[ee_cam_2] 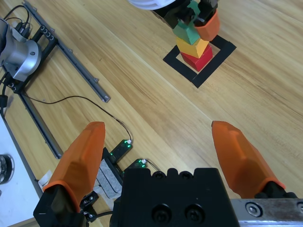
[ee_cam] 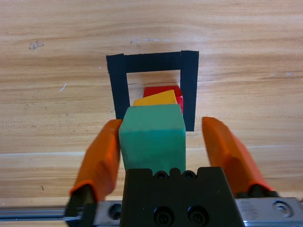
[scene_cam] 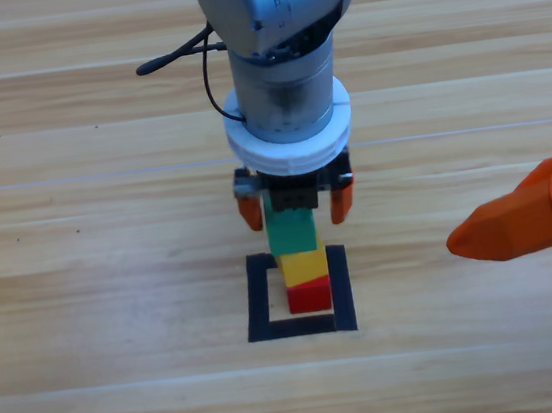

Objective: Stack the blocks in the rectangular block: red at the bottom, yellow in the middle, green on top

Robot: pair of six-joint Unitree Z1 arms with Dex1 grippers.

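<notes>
Surface (scene_cam: 85, 290): wooden planks, carrying everything listed below.

Left arm (scene_cam: 283, 55): grey, comes down from the top edge to the middle, directly over the stack.

Right tool (scene_cam: 519, 215): waits at the right edge, well apart from the stack; in its own wrist view the orange jaws stand wide apart with nothing between them.

Left tool (scene_cam: 294, 206): at work. Its jaws straddle the green cube. In the left wrist view one jaw lies against or just beside one face of the cube, while a clear gap shows at the other face. Judged open, the cube released or nearly so.

Rectangular block (scene_cam: 261, 299): black tape outline on the surface, bare wood inside.

Green cube (scene_cam: 291, 231): top of the stack, sitting on the yellow.

Yellow cube (scene_cam: 304, 264): middle, turned a little relative to the cubes above and below.

Red cube (scene_cam: 310, 296): bottom, on the bare wood inside the tape, toward its right side.

Step in hand, as judged: letting go of the green cube and withdrawing; the order asked for appears complete. To do it well, the jaws should part evenly until neither touches the cube, then rise straight up with no sideways drift. The twisted yellow gives a reduced seat, so any drag from the near jaw could tip the column.
</notes>
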